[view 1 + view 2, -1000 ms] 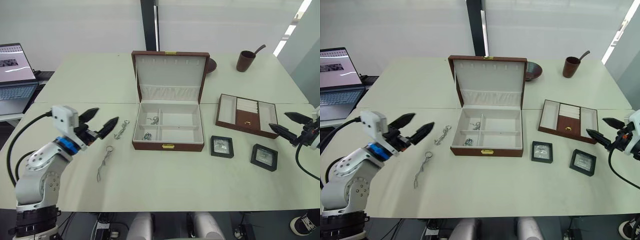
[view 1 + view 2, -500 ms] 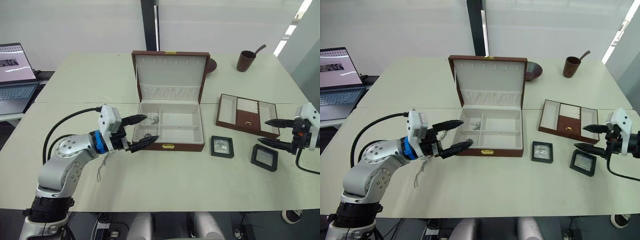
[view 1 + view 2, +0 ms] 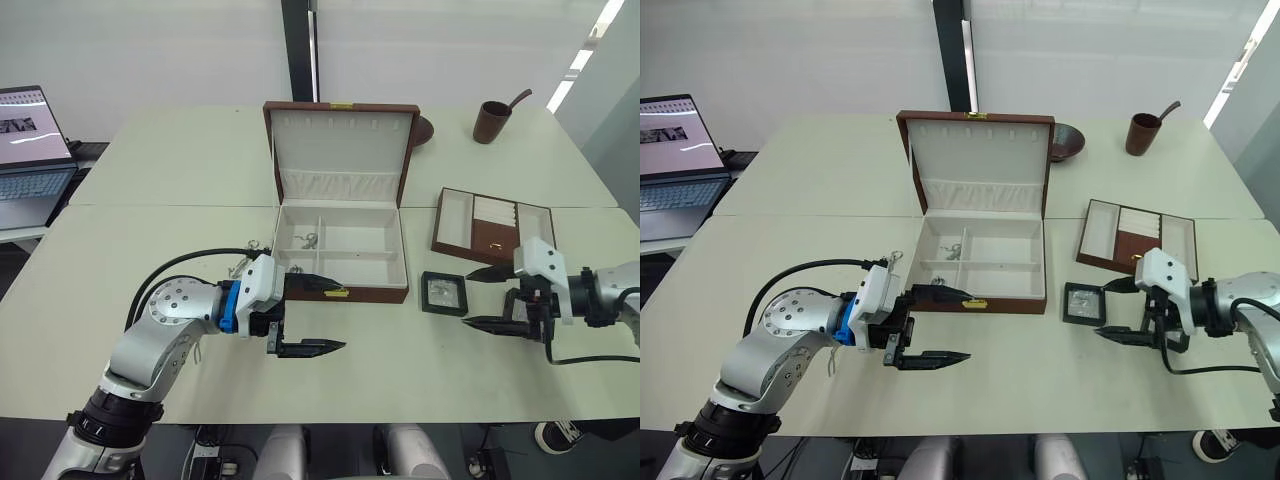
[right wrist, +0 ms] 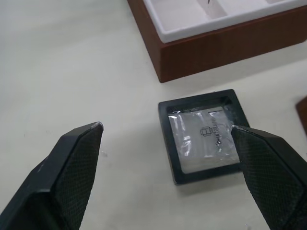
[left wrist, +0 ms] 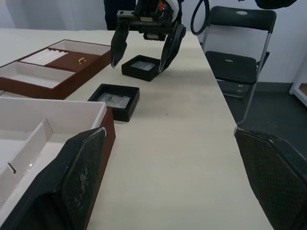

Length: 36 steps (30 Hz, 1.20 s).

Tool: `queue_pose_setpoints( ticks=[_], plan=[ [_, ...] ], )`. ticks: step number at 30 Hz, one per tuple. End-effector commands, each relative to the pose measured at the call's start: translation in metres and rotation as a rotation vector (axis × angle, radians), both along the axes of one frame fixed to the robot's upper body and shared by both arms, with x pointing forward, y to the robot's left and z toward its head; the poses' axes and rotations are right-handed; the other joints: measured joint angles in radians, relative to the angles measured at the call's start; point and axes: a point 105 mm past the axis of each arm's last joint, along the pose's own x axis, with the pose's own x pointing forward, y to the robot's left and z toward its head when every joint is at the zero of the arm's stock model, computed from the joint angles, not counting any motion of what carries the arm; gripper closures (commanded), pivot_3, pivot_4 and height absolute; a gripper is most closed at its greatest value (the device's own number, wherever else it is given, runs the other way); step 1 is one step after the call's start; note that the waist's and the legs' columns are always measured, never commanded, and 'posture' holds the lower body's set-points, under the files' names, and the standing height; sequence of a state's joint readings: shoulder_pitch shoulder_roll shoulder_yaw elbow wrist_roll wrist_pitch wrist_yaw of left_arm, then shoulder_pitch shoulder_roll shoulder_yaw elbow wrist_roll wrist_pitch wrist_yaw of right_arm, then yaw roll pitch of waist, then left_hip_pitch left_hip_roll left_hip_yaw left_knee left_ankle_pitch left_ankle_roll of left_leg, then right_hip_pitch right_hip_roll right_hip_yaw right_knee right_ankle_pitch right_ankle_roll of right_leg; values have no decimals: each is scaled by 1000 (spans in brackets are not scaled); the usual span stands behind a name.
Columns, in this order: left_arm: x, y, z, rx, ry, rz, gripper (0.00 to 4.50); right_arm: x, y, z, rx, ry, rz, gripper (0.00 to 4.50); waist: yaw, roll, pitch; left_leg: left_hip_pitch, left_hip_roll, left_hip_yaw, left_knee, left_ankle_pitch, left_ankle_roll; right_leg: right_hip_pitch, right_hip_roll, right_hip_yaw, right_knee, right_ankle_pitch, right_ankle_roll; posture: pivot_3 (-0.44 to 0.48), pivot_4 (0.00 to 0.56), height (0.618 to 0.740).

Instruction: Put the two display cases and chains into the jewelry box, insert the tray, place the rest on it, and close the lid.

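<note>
The large reddish-brown wooden jewelry box [image 3: 340,250] stands in the middle of the pale table [image 3: 400,370], and its cream-lined lid [image 3: 340,150] is up. Thin silver chains [image 3: 305,240] lie in its back left compartment. The left gripper [image 3: 312,317] hovers just in front of the box's left corner with its black fingers spread wide and holding nothing. The shallow brown tray [image 3: 492,230] lies to the right of the box. One small black-framed display case [image 3: 443,292] lies near the box's front right corner; the other case [image 5: 141,67] lies beneath the body of the right gripper, behind its widely parted, empty fingers.
</note>
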State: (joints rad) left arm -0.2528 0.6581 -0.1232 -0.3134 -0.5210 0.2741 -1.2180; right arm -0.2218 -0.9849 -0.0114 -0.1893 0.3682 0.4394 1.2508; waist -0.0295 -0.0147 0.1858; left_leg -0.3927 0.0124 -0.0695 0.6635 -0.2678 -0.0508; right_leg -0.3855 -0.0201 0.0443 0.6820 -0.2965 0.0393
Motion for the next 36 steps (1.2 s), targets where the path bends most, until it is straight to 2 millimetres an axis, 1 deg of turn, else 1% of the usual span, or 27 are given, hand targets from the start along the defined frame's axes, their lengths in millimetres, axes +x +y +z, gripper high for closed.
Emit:
queue_pose_setpoints(
  ticks=[1, 6, 10, 16, 19, 22, 23, 28, 33, 36],
  plan=[
    [-8, -5, 3, -13, -37, -36, 48, 1, 13, -2, -35, -42, 55, 0, 0, 0, 0, 0, 0, 0, 0, 0, 0, 0, 0, 0, 0, 0, 0, 0, 150, 740],
    [-11, -4, 0, -15, -46, -39, 48, 5, 17, -17, -59, -43, 71, 0, 0, 0, 0, 0, 0, 0, 0, 0, 0, 0, 0, 0, 0, 0, 0, 0, 150, 740],
    [-13, -8, 0, -17, -58, -26, 48, 11, 19, -21, -68, -50, 78, 0, 0, 0, 0, 0, 0, 0, 0, 0, 0, 0, 0, 0, 0, 0, 0, 0, 150, 740],
    [-20, -17, 1, -29, -63, -17, 48, 12, 18, -27, -91, -48, 93, 0, 1, 0, 0, 0, 0, -1, 0, 0, 0, 0, 0, 0, 0, 0, 0, 0, 150, 740],
    [-23, -19, 2, -32, -60, -11, 0, 13, 17, -28, -95, -52, 92, 581, 0, 0, 0, 0, 0, -1, 0, 0, 0, 0, 0, -1, 0, 0, 0, 0, 150, 740],
    [-22, -21, 3, -34, -59, -5, 0, 15, 16, -30, -98, -56, 87, 1672, 0, 0, 0, 0, 0, -1, 0, 0, 0, 0, 0, 0, 0, 0, 0, 0, 150, 740],
    [-22, -21, 3, -35, -59, -3, 0, 15, 16, -31, -100, -58, 86, 1963, 0, 0, 0, 0, 0, -1, 0, 0, 0, 0, 0, 0, 0, 0, 0, 0, 150, 740],
    [-21, -22, 4, -38, -58, 4, 0, 17, 15, -31, -101, -68, 78, 3241, 0, 0, 0, 0, 0, -1, 0, 0, 0, 0, 0, 0, 0, 0, 0, 0, 150, 740],
    [-18, -22, 4, -38, -58, 10, 0, 19, 17, -28, -80, -90, 74, 4376, 0, 0, 0, 0, 0, -1, 0, 0, 0, 0, 0, -1, 0, 0, 0, 0, 150, 740],
    [-18, -22, 4, -38, -57, 10, 0, 23, 22, -19, -21, -122, 64, 4376, 0, 0, 0, 0, 0, -1, 0, 0, 0, 0, 0, 0, 0, 0, 0, 0, 150, 740]
  ],
)
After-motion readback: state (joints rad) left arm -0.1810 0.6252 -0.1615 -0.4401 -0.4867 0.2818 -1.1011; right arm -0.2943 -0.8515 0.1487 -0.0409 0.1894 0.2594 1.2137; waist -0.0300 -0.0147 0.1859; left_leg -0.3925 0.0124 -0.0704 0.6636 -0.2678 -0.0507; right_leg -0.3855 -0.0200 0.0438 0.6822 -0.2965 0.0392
